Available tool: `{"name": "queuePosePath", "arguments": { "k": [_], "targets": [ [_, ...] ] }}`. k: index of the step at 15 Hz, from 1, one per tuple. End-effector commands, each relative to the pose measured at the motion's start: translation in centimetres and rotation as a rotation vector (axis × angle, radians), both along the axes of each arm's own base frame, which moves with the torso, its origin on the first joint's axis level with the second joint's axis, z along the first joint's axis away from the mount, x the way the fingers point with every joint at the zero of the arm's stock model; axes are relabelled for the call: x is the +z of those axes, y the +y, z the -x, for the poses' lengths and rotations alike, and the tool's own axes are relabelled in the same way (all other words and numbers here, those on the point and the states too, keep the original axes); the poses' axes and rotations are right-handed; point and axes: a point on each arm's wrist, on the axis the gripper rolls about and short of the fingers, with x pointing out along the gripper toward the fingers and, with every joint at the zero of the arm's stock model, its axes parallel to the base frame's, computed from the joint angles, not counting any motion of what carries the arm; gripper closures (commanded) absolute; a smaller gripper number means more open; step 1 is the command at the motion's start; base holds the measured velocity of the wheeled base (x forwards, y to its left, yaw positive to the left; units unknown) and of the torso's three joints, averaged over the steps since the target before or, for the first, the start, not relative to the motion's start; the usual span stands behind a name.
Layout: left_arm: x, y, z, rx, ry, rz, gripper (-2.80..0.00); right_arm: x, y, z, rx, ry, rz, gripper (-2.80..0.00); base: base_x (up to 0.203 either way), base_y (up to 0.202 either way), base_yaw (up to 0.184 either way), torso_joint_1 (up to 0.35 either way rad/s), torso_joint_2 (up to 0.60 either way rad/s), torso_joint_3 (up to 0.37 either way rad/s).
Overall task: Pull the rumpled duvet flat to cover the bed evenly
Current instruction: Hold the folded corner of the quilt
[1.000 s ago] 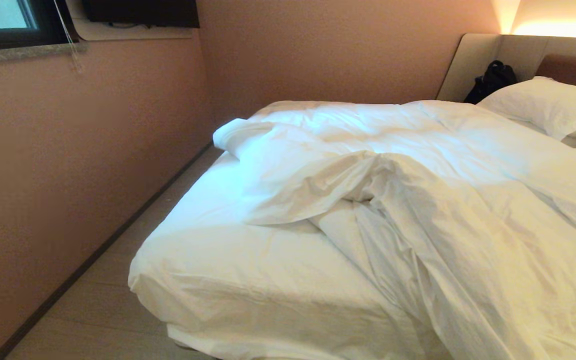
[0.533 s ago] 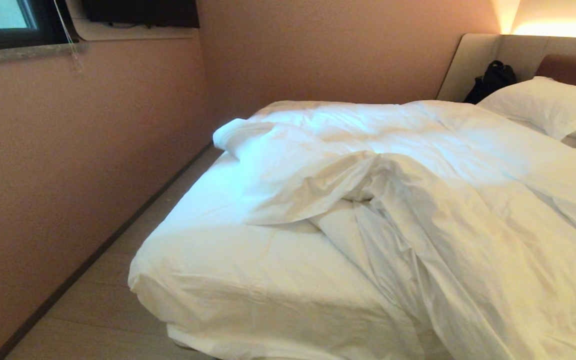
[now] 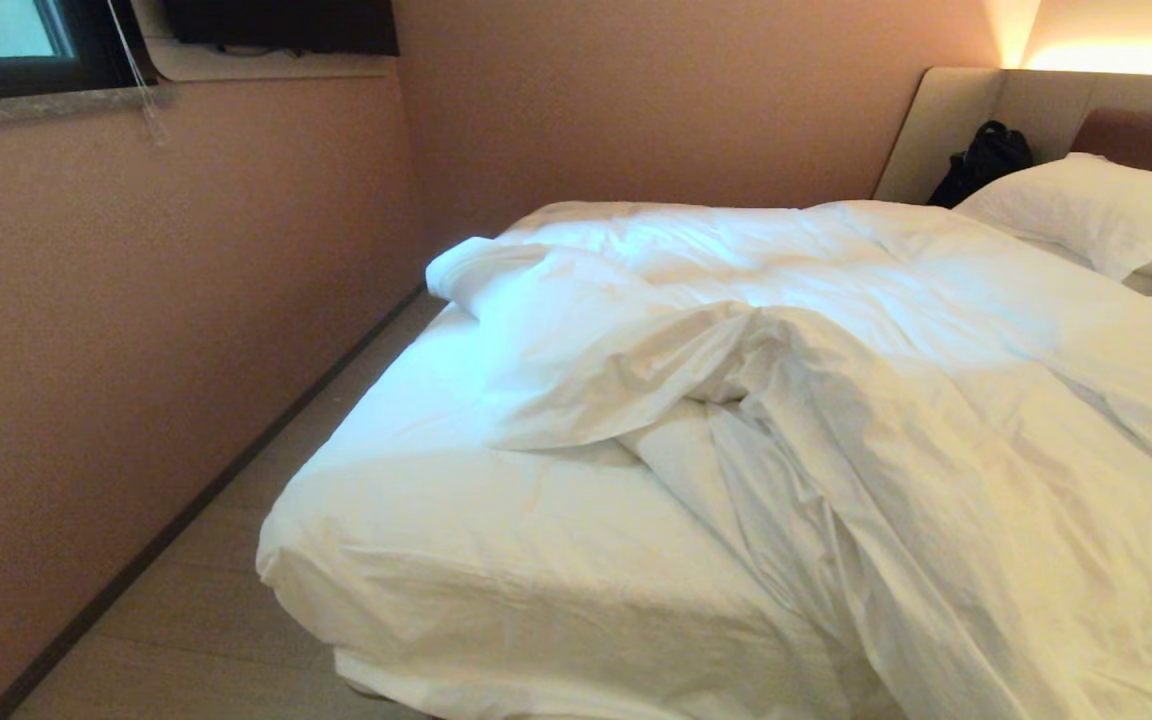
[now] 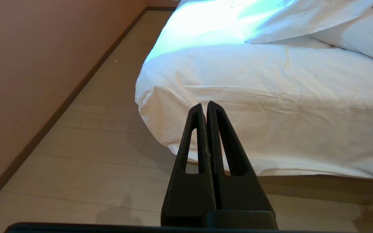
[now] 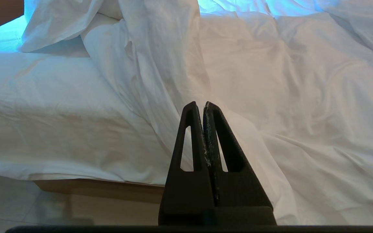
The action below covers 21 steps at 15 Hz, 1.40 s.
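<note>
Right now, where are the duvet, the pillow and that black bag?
duvet (image 3: pixel 836 330): head view, its bunched ridge.
pillow (image 3: pixel 1086 205): head view, its top face.
black bag (image 3: pixel 986 155): head view, its middle.

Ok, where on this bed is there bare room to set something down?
The near-left corner of the bed: bare sheet between the wall-side edge, the foot edge and the folded-back duvet. The rest is bunched duvet, with pillows and a black bag by the headboard.

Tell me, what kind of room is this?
Most likely a bedroom, perhaps in a hotel: a wide bed with a rumpled white duvet, pillows against a padded headboard, and warm lighting above it.
</note>
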Motion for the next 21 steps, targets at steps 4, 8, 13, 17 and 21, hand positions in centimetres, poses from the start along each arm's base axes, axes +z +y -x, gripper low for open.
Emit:
{"name": "queuePosePath", "arguments": {
  "k": [4,8,13,17,21],
  "targets": [
    [0.0,0.0,0.0,0.000,0.000,0.000,0.00,0.0,0.0,0.0,0.001,-0.001,0.000,0.00,0.000,0.000,0.000,0.000,0.00,0.000],
    [0.0,0.0,0.0,0.000,0.000,0.000,0.00,0.0,0.0,0.0,0.000,-0.001,0.011,0.00,0.000,0.000,0.000,0.000,0.00,0.000],
    [0.0,0.0,0.0,0.000,0.000,0.000,0.00,1.7,0.0,0.7,0.000,0.025,0.021,0.00,0.000,0.000,0.000,0.000,0.00,0.000],
    [0.0,0.0,0.0,0.000,0.000,0.000,0.00,8.7,0.1,2.0,0.030,0.012,0.021,0.00,0.000,0.000,0.000,0.000,0.00,0.000],
    [0.0,0.0,0.0,0.000,0.000,0.000,0.00,12.8,0.1,-0.2,0.065,0.080,0.024,0.00,0.000,0.000,0.000,0.000,0.00,0.000]
  ]
}}
